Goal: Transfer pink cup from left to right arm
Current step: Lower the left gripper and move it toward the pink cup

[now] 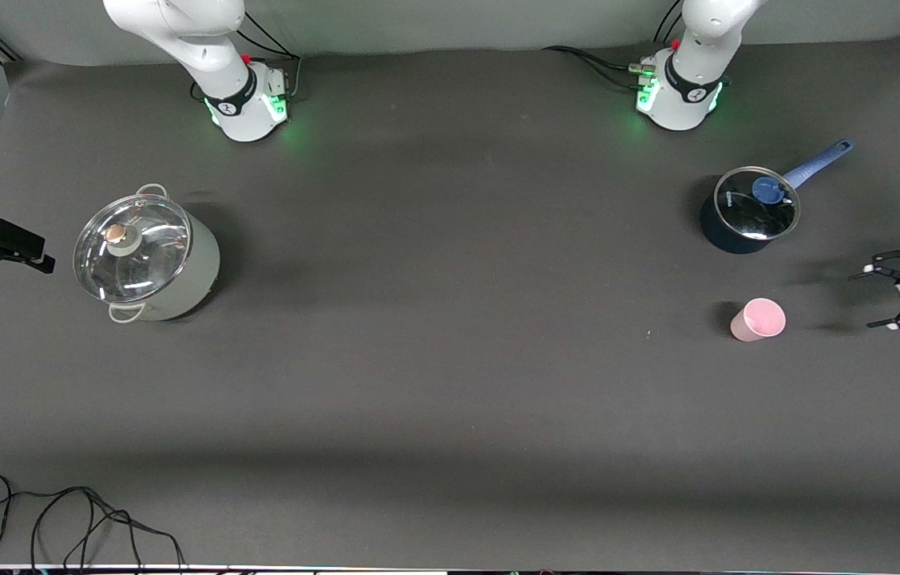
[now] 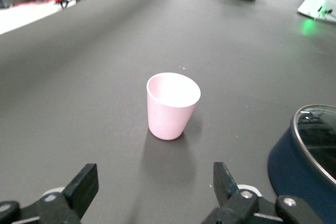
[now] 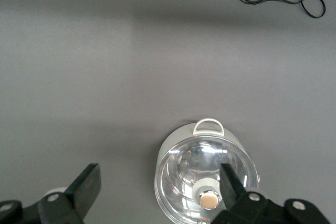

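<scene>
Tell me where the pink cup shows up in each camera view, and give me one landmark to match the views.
Front view: the pink cup stands upright toward the left arm's end of the table, nearer the camera than the blue saucepan.
Left wrist view: the cup stands mid-picture, ahead of the open left pincer.
Right wrist view: not in it.
Shared landmark: the blue saucepan, beside the cup in both views that show it.

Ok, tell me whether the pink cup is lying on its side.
No, the pink cup stands upright on the table, mouth up, with the open left gripper short of it.
</scene>
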### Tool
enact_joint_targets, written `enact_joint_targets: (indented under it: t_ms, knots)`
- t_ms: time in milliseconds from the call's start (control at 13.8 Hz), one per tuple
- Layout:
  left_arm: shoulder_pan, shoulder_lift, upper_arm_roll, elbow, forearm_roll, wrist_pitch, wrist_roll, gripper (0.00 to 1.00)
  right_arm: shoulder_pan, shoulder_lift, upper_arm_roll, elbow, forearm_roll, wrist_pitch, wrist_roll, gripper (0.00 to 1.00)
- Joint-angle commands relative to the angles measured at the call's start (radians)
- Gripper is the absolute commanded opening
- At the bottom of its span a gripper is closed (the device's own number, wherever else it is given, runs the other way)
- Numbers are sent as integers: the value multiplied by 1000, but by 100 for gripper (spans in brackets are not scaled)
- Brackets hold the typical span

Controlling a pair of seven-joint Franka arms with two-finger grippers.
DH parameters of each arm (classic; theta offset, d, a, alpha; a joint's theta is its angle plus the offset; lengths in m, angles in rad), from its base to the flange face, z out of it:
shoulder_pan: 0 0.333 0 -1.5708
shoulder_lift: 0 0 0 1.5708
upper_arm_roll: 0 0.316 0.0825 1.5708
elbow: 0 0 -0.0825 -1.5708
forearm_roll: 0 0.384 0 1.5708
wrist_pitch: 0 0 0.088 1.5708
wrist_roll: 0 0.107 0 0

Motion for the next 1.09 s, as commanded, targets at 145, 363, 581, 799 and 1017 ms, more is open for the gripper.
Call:
enact_joint_targets:
  t_ms: [145, 363, 581, 799, 1017]
  knots:
    - [15, 107, -12, 38, -101, -61, 125, 99, 1, -9, -2, 1, -3, -4, 5, 100]
    - [15, 162, -13, 47, -132, -61, 208, 99, 1, -9, -2, 1, -2, -5, 5, 100]
    - [13, 185, -15, 47, -146, -61, 265, 99, 1, -9, -1, 1, -2, -5, 5, 100]
    - [13, 207, -38, 49, -160, -61, 272, 99, 1, -9, -2, 1, -2, -5, 5, 100]
    - [12, 245, -70, 49, -184, -61, 292, 99, 1, -9, -2, 1, -2, -5, 5, 100]
